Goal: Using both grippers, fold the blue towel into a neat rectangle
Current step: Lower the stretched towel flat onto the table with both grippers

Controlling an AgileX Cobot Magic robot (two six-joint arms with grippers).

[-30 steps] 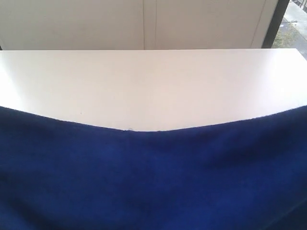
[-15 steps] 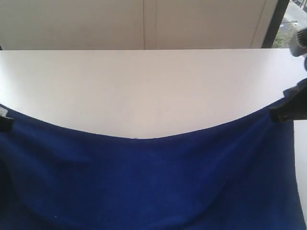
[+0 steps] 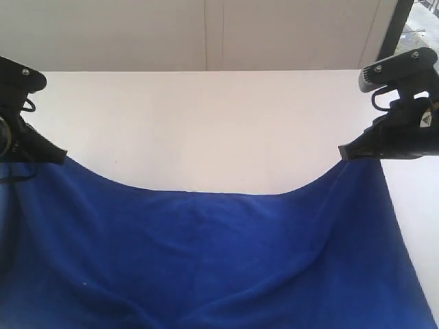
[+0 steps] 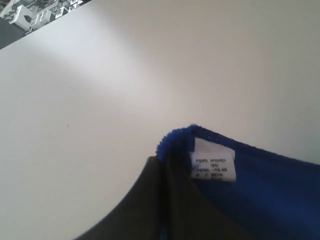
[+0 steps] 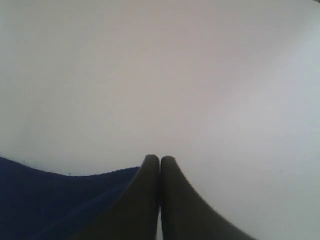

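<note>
White desk [image 3: 206, 123] with pale wall panels [image 3: 206, 34] behind it, and a blue towel [image 3: 206, 260] stretched across the desk's near side, its upper edge sagging in a curve between two raised corners. By the desk's left edge the left gripper [image 3: 60, 156] has its jaws closed tight on one corner, the one bearing a small white tag [image 4: 214, 167]. By the right edge the right gripper [image 3: 345, 153] has its jaws pressed together on the other corner.
</note>
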